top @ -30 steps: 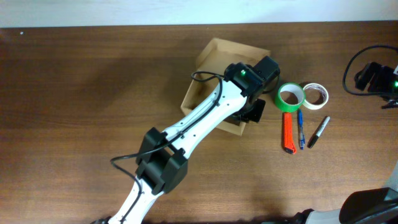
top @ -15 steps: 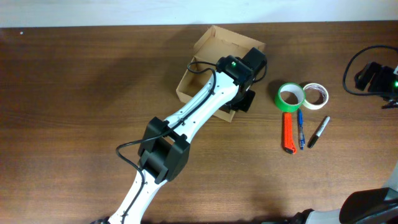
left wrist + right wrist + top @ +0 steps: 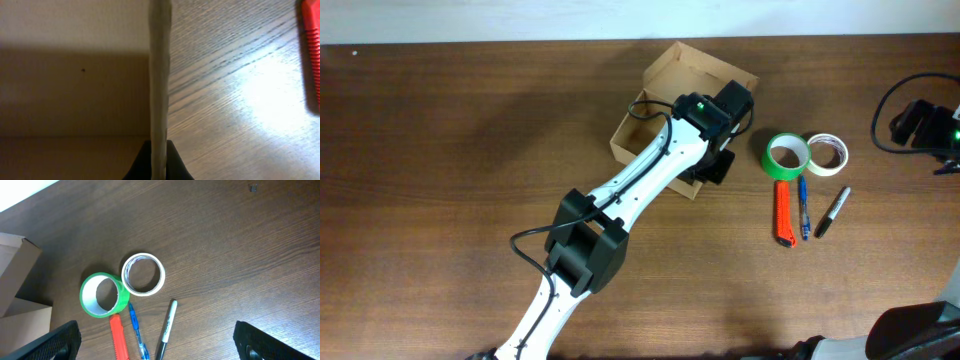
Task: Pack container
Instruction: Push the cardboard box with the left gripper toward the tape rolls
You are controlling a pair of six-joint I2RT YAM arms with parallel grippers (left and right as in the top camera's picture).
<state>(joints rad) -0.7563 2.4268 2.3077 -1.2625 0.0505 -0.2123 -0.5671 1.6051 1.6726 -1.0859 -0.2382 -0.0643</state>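
On the wooden table (image 3: 440, 150), the left gripper (image 3: 159, 152), pinching the box (image 3: 695, 75) wall, has moved it slightly toward the back of the table; packing apparently not begun.

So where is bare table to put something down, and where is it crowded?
Bare: the wide table stretch left of the box, and the front strip below the cutter and marker. Crowded: right of the box, where green tape, white tape and pen join them.

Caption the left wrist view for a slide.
Left end effector pinches the container by one wall, seen edge-on; wooden table and red cutter alongside.
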